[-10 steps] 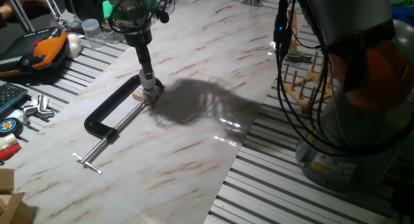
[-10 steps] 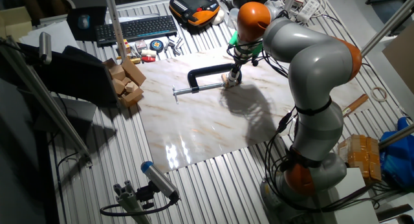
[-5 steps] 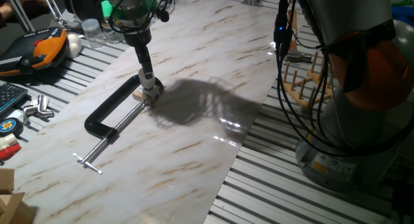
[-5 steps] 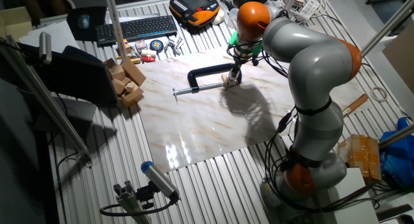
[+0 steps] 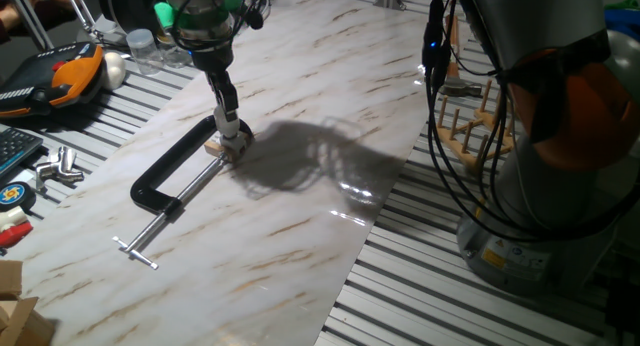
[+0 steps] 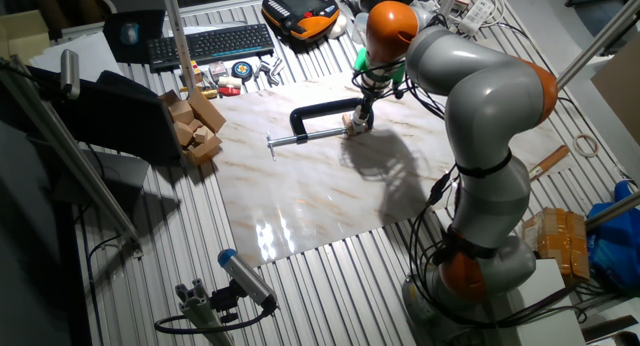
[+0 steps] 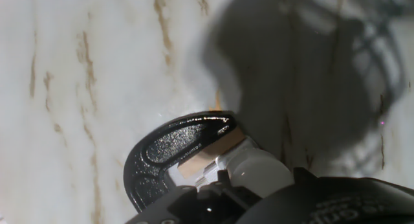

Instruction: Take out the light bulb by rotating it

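Marble-patterned board point(image 5: 300, 236) covered the slatted table point(image 5: 420, 286), and on it lay a black C-clamp point(image 5: 165, 176), its screw handle point(image 5: 135, 251) pointing toward 7 o'clock in one fixed view. A tan wooden block point(image 5: 216, 147) sat pinched in the clamp's mouth. The gripper point(image 5: 232, 132) hung straight down over that block from the arm point(image 6: 480, 116), its tip at the white bulb just above the block. In the hand view the bulb point(image 7: 259, 171) showed as a white rounded shape just at 4 o'clock of the clamp jaw's black curve, beside the block point(image 7: 210, 156), with the dark fingers point(image 7: 213, 198) crowding it from the bottom edge; the gripper appeared pressed around the bulb, though the contact itself was largely hidden. In the fixed views the bulb was small and partly covered by the gripper point(image 6: 358, 121) but showed as a white shape just above the block. A keyboard point(image 6: 210, 43) and an orange-and-black pendant point(image 6: 298, 8) lay beyond the board at 11 to 12 o'clock in the other fixed view, and wooden blocks point(image 6: 195, 126) were piled off the board's edge at 9 o'clock
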Robot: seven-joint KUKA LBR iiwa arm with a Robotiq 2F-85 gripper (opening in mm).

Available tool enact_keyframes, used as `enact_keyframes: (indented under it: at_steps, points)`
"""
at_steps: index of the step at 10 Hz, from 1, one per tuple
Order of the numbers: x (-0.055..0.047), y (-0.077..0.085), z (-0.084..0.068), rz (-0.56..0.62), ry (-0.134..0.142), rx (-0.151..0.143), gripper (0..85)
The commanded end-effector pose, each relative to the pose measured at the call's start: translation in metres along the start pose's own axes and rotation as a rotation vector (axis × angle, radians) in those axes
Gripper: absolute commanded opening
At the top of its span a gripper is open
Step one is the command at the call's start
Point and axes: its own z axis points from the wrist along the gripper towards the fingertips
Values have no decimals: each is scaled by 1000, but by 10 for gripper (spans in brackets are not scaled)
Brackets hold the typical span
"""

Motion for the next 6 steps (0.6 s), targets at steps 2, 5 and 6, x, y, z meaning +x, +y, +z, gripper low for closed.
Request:
enact_keyframes:
  at_steps: [2, 5, 6]
  points:
    - [0, 0, -1, -37, -2, -1, 0]
    - [0, 0, -1, -108, 0, -2, 0]
    - [0, 0, -1, -129, 1, -3, 0]
